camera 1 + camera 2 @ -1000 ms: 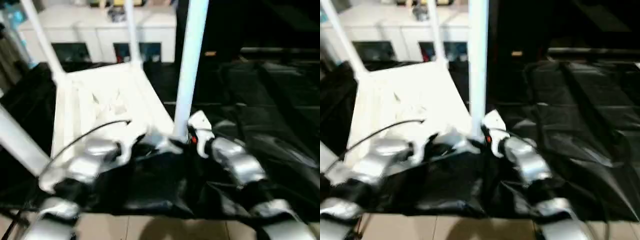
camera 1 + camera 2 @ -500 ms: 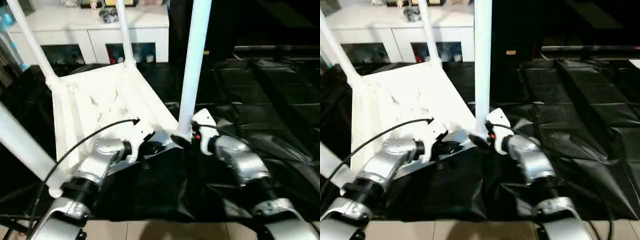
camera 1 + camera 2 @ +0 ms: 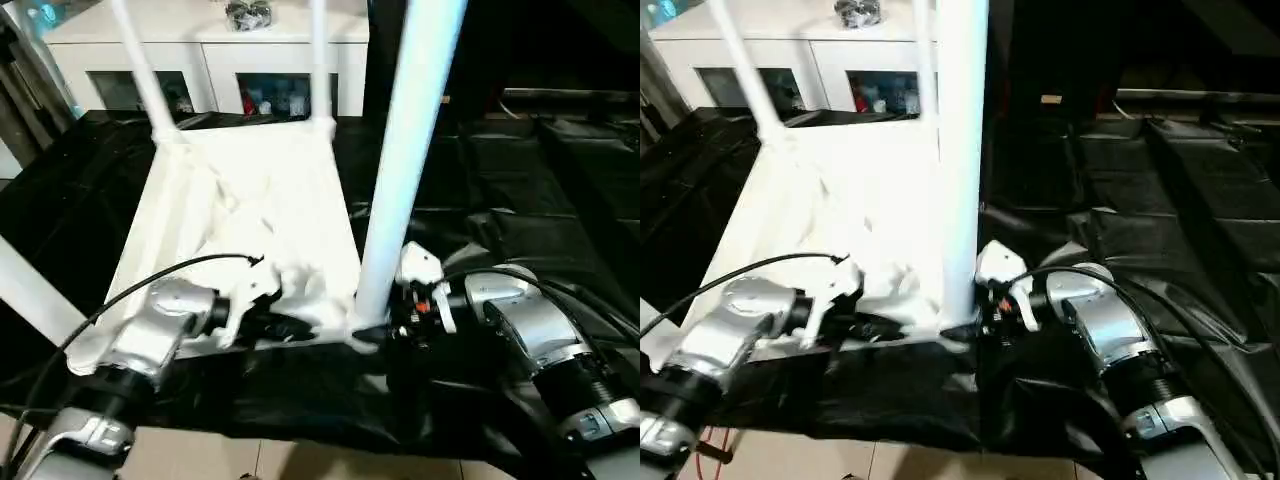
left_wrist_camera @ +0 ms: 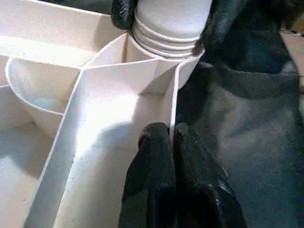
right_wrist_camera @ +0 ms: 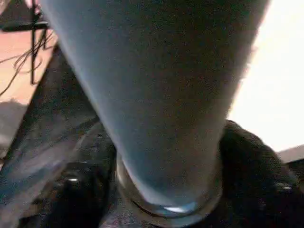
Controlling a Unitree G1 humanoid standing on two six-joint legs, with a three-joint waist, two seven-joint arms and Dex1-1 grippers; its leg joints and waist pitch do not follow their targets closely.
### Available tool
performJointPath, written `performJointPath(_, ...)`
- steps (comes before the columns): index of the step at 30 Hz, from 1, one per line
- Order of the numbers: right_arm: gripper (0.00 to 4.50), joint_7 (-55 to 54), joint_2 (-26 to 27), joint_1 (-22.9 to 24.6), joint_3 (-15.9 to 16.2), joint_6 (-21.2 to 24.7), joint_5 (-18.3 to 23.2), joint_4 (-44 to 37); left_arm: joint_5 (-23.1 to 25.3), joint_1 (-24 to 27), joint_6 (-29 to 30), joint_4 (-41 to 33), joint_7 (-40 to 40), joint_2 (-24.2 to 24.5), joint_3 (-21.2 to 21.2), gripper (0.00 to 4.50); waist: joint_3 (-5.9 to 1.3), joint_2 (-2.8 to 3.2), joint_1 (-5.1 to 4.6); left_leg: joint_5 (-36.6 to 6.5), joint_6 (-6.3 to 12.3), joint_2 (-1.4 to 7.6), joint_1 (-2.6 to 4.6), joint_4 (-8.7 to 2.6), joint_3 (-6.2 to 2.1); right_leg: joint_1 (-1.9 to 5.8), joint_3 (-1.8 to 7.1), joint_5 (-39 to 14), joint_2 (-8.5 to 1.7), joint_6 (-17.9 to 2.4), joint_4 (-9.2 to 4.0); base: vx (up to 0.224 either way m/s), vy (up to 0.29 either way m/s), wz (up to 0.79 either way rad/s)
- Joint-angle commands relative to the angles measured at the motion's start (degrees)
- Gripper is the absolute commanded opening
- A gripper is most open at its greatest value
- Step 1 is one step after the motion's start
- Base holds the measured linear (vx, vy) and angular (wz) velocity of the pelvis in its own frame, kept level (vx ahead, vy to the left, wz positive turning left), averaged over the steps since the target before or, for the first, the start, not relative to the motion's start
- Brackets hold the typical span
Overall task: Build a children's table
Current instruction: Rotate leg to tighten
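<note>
The children's table lies upside down on a black sheet. The ribbed underside of its white tabletop [image 3: 250, 200] faces up, with legs rising from the corner sockets. My left gripper [image 4: 173, 137] is shut on a thin wall of the tabletop's near edge, beside the near right socket. The near right leg [image 3: 405, 170] stands tall in that socket. My right gripper [image 3: 375, 335] is closed around this leg's ringed base [image 4: 168, 21], one black finger [image 5: 71, 190] on each side. Two far legs [image 3: 140, 70] [image 3: 320, 60] stand at the back corners, and another leg [image 3: 30, 290] slants off at the near left.
A black sheet [image 3: 520, 180] covers the work surface under and to the right of the table. A white cabinet [image 3: 220, 40] with glass-fronted compartments stands behind it. Pale floor tiles [image 3: 300, 460] show at the near edge. A black cable [image 3: 150, 285] arcs over my left forearm.
The head views have shifted and come closer to the table. My left gripper stays on the tabletop's edge, and the right gripper stays at the near right leg's base.
</note>
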Motion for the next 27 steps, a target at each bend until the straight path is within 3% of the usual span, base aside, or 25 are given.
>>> performJointPath(1, 2.89, 3.6, 0.4, 0.4, 2.2, -0.7, 0.6, -2.4, -1.0, -0.1, 0.3, 0.4, 0.9, 0.4, 0.4, 0.0, -2.99, -0.97, 0.06, -8.8, 3.98, 1.37, 0.43, -3.56, 0.14, 3.1, 2.27, -7.1, -3.08, -13.8, -3.87, 0.0, 0.0, 0.0)
performJointPath(2, 2.82, 3.9, 0.5, 0.6, 2.5, -0.8, 0.4, -2.4, -1.0, -0.1, 0.3, 0.4, 0.8, 0.4, 0.5, 0.0, -3.0, -1.36, 0.11, -8.1, 3.93, 1.33, 0.32, -3.52, 0.14, 3.15, 2.29, -6.7, -3.08, -13.7, -3.72, 0.0, 0.0, 0.0)
performJointPath(6, 2.73, 3.5, 1.2, 0.9, 2.7, -0.3, 0.6, -2.3, -1.0, 0.0, 0.5, 0.1, 0.9, 0.5, 0.9, 0.0, -3.17, -1.13, 0.2, -6.1, 4.39, 1.24, 0.24, -3.33, 0.12, 3.2, 2.25, -3.7, -3.07, -14.0, -3.41, 0.0, 0.0, 0.0)
performJointPath(11, 2.72, 2.8, 1.7, 1.6, 2.6, 0.8, 1.4, -2.7, -1.4, 0.2, 0.5, 0.0, 1.3, 0.2, 1.3, 0.0, -3.14, -1.18, 0.17, -6.2, 4.54, 1.17, 0.19, -3.27, 0.16, 3.27, 2.2, -3.8, -3.0, -14.1, -3.47, 0.0, 0.0, 0.0)
performJointPath(15, 2.72, -9.8, 7.2, 2.0, -1.3, 1.4, 0.5, 2.2, 0.5, -0.9, 0.8, 1.9, 9.5, -2.8, 2.7, 0.0, -3.06, -1.05, 0.07, -6.8, 3.95, 1.14, 0.23, -3.32, 0.18, 3.09, 2.26, -4.6, -3.06, -14.0, -3.68, 0.0, 0.0, 0.0)
performJointPath(16, 2.72, -14.6, 8.9, 1.6, -2.3, 1.2, -0.6, 4.6, 1.3, -1.4, 1.8, 2.7, 12.3, -3.6, 3.0, 0.0, -2.75, -1.15, -0.44, -9.3, 2.25, 1.0, 0.16, -3.75, -0.01, 3.13, 2.12, -10.0, -3.14, -13.0, -4.16, 0.0, 0.0, 0.0)
performJointPath(17, 2.72, -18.6, 10.5, 1.2, -3.1, 1.4, -1.4, 6.7, 1.9, -1.9, 2.8, 3.3, 14.9, -4.5, 3.3, 0.0, -2.64, -1.06, -0.7, -10.3, 1.59, 0.98, 0.24, -3.88, -0.02, 3.06, 2.14, -12.1, -3.17, -12.5, -4.36, 0.0, 0.0, 0.0)
performJointPath(18, 2.72, -21.7, 12.0, 1.0, -3.7, 1.6, -1.8, 8.4, 2.3, -2.2, 3.3, 3.8, 17.1, -5.8, 3.4, 0.0, -2.43, -1.14, -1.28, -13.5, -0.01, 0.85, 0.43, -4.16, -0.29, 3.08, 2.04, -19.1, -3.3, -10.6, -4.98, 0.0, 0.0, 0.0)
performJointPath(21, 2.7, -22.9, 12.8, 0.9, -3.9, 1.6, -1.8, 9.0, 2.4, -2.4, 3.3, 3.9, 17.9, -6.5, 3.4, 0.0, -2.41, -1.12, -1.53, -14.3, 0.04, 0.94, 0.44, -4.28, -0.36, 2.87, 2.16, -20.6, -3.24, -9.4, -5.36, 0.0, 0.0, 0.0)
performJointPath(24, 2.7, -32.4, 18.2, 0.0, -4.1, 2.8, -4.7, 12.3, 3.8, -3.2, 4.6, 4.0, 23.0, -10.4, 2.7, 0.0, -2.19, -1.04, -1.7, -15.6, -0.18, 0.91, 0.72, -4.46, -0.29, 2.59, 2.29, -21.1, -3.19, -9.4, -5.51, 0.0, 0.0, 0.0)
performJointPath(25, 2.7, -35.4, 20.0, -0.6, -4.0, 3.1, -5.8, 13.5, 4.2, -3.5, 5.1, 4.0, 24.6, -11.6, 2.5, 0.0, -2.05, -1.11, -1.87, -16.1, -0.39, 0.8, 0.73, -4.53, -0.33, 2.6, 2.19, -22.2, -3.11, -9.1, -5.62, 0.0, 0.0, 0.0)
performJointPath(26, 2.7, -37.2, 21.5, -1.2, -4.0, 2.0, -6.3, 14.6, 4.4, -3.9, 5.4, 4.0, 25.5, -12.7, 2.2, 0.0, -1.99, -1.01, -2.31, -18.3, -1.19, 0.69, 0.92, -4.64, -0.67, 2.6, 2.01, -27.0, -3.41, -7.8, -5.97, 0.0, 0.0, 0.0)
performJointPath(27, 2.7, -37.2, 21.5, -1.2, -4.0, 2.0, -6.3, 14.6, 4.4, -3.9, 5.4, 4.0, 25.5, -12.7, 2.2, 0.0, -2.07, -0.97, -2.39, -18.5, -1.21, 0.69, 0.96, -4.66, -0.77, 2.64, 1.99, -27.3, -3.41, -7.5, -6.03, 0.0, 0.0, 0.0)
